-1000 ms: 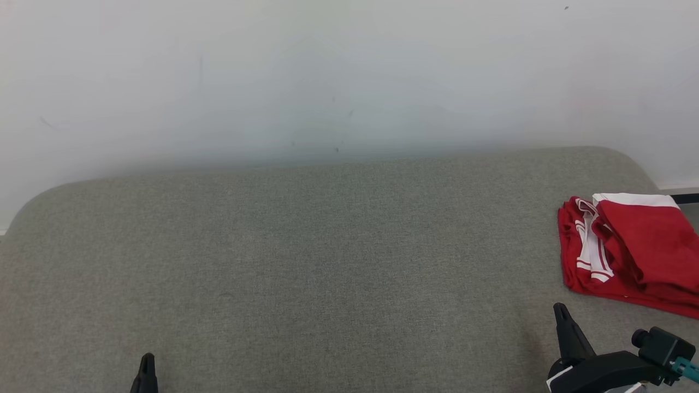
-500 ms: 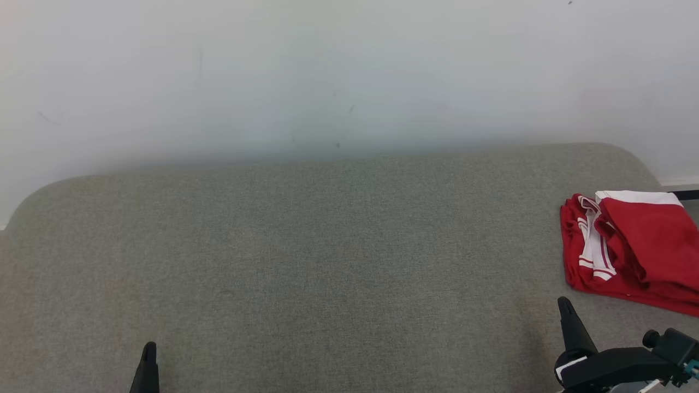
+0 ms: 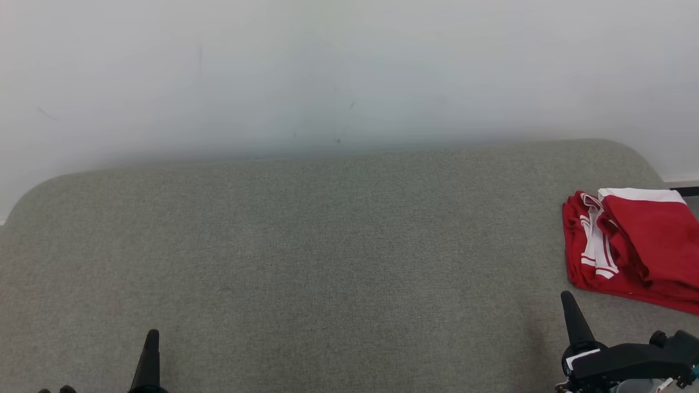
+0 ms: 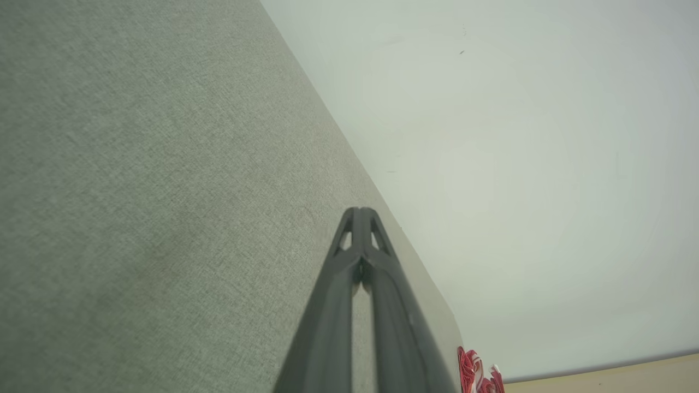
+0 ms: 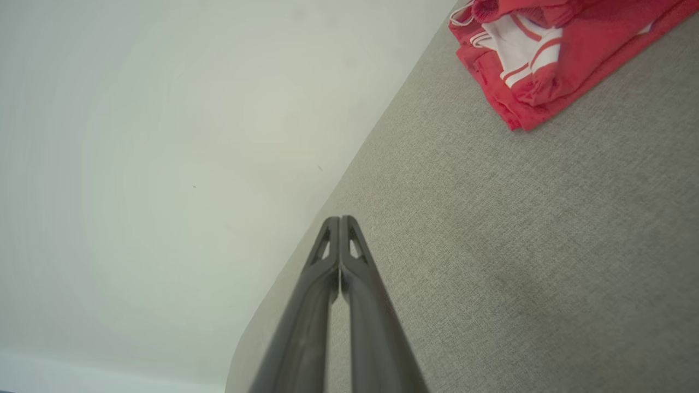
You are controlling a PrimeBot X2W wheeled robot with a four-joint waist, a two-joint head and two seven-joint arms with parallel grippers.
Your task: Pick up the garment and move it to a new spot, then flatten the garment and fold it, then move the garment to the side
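Lying at 3 o'clock of head view, at far-right end of grey fabric surface (image 3: 327, 245): garment (image 3: 633, 245), red w/ white trim, bunched in loose folds. White band along its 12 o'clock edge, white striped part toward its 9 o'clock side. Cut off by frame's right edge, so full extent not visible. Touched by neither pincer.

At 7 o'clock, poking up from bottom edge: left gripper (image 3: 152, 334), fingers pressed together into one dark spike, nothing between. Same in left wrist view: left gripper (image 4: 359, 212) w/ tips meeting, slim gap lower down betw. the finger shanks, empty. Pointing along surface toward wall (image 4: 519, 164), pale and plain. Bit of garment (image 4: 472, 371) peeking in at 5 o'clock by bottom edge, well apart from tips.

At 5 o'clock of head view: right gripper (image 3: 568, 297), also closed to a single point, w/ black wrist body (image 3: 628, 363) behind it in bottom-right corner. Sitting near garment's 7 o'clock corner, just below it in frame, not touching.

In right wrist view: right gripper (image 5: 339, 219) w/ tips together, holding nothing. Garment (image 5: 546, 54) at 1 o'clock, resting flat on surface, apart from fingers.

Rounded corners on surface at 9 and 2 o'clock of head view, up against wall.
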